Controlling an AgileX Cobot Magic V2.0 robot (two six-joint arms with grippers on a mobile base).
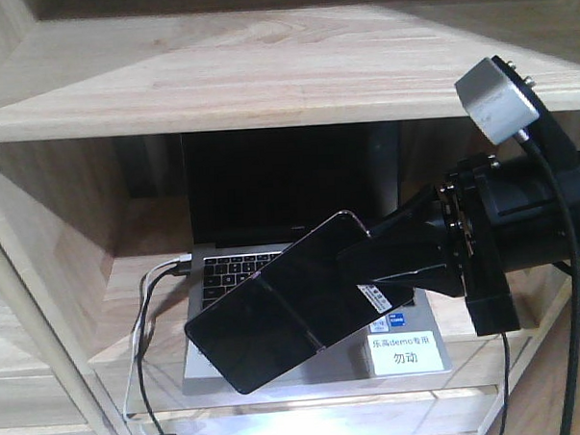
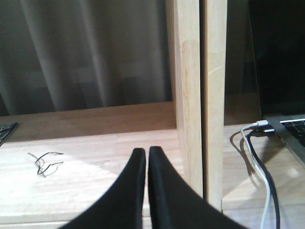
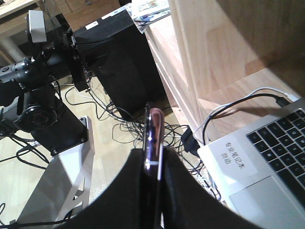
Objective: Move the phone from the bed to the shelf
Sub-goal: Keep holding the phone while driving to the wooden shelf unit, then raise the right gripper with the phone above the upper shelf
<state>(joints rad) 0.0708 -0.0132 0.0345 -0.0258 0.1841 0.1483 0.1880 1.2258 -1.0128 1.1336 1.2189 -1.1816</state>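
Note:
The phone point(image 1: 275, 319), a glossy black slab with a crease and a white sticker, hangs tilted in front of the laptop compartment of the light wood shelf point(image 1: 264, 74). My right gripper point(image 1: 369, 270) is shut on the phone's right end. In the right wrist view the phone point(image 3: 154, 136) stands edge-on, pinkish rim showing, clamped between the right gripper point(image 3: 153, 164) fingers. My left gripper point(image 2: 146, 152) is shut with nothing in it, in front of the shelf point(image 2: 95, 162), left of an upright post. The bed is out of view.
An open grey laptop point(image 1: 289, 198) fills the compartment behind the phone, with a white label point(image 1: 404, 352) and cables point(image 1: 141, 330) at its left. The shelf upright point(image 2: 200, 95) stands just right of the left gripper. Below are floor cables point(image 3: 124, 119) and a black arm point(image 3: 47, 67).

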